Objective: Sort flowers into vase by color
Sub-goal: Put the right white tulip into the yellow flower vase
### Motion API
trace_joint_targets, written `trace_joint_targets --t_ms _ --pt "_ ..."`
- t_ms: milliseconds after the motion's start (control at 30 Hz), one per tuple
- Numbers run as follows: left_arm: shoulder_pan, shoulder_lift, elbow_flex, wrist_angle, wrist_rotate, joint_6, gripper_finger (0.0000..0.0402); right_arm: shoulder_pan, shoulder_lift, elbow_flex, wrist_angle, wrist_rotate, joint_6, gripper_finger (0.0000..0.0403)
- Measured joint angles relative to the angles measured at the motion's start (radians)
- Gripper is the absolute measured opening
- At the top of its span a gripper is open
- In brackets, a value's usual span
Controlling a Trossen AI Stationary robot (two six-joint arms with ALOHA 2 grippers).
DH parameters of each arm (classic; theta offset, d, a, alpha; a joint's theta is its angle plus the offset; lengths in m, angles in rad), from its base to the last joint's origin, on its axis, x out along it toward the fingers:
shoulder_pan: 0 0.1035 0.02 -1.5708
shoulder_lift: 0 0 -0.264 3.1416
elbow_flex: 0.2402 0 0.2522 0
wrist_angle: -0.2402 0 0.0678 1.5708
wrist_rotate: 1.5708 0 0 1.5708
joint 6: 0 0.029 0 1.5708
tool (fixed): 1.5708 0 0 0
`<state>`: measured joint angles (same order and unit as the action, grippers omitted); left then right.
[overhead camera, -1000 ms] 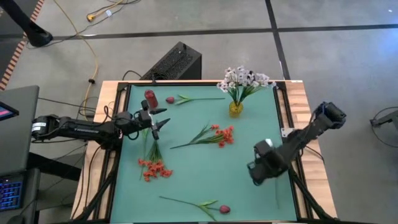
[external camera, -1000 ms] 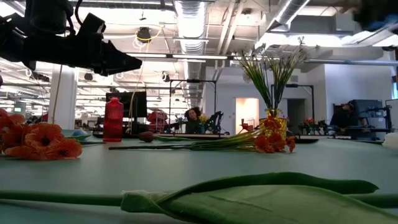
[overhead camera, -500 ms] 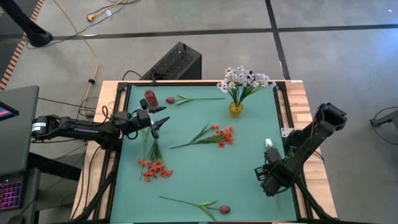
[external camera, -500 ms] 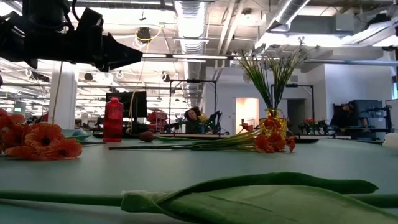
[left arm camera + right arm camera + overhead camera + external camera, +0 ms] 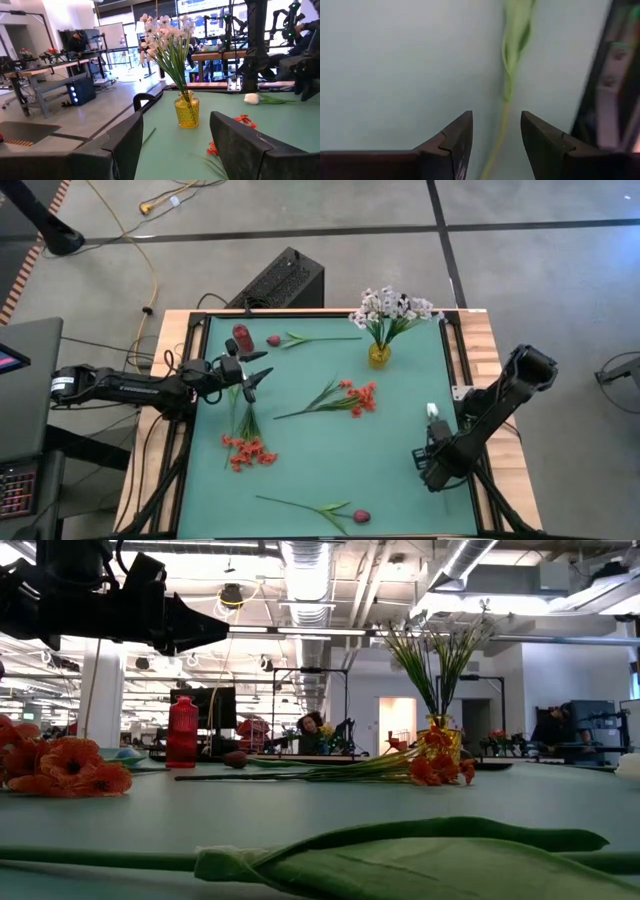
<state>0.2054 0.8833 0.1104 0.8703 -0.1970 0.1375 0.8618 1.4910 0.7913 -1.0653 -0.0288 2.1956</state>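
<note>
A yellow vase (image 5: 379, 356) with white blossoms (image 5: 392, 306) stands at the far edge, and a red vase (image 5: 241, 337) at the far left. Lying flat on the green mat are a pink bud (image 5: 274, 340), two orange-red sprays (image 5: 353, 397) (image 5: 249, 451), a second pink bud (image 5: 361, 517) and a white bud (image 5: 431, 410). My right gripper (image 5: 437, 468) points down, open, near the mat's right edge. Its fingers stand on either side of the white bud's green stem (image 5: 506, 107) without touching it. My left gripper (image 5: 262, 375) is open and level beside the red vase, holding nothing.
A black frame rail (image 5: 462, 395) runs along the mat's right side, close to my right gripper. In the left wrist view the yellow vase (image 5: 186, 111) stands straight ahead between the fingers. An orange-red spray lies near the middle of the mat (image 5: 330, 455).
My right gripper has moved toward the table's near right corner and sunk lower, rolling about its wrist, and now stands over the white bud's stem. Its fingers have stayed open. No flower has moved.
</note>
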Motion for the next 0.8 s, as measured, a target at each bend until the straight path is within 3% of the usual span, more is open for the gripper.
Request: trace_joint_targets --t_ms 200,433,800 --pt "0.0 0.0 0.0 -0.004 0.0 0.0 0.022 0.046 -0.003 -0.091 0.115 -0.025 0.053 0.0191" --pt "0.0 0.0 0.0 -0.004 0.0 0.0 0.022 0.06 -0.004 -0.103 0.15 -0.033 0.066 0.0178" --pt "0.0 0.0 0.0 -0.004 0.0 0.005 0.022 0.005 -0.001 -0.088 0.192 0.02 -0.01 0.0025"
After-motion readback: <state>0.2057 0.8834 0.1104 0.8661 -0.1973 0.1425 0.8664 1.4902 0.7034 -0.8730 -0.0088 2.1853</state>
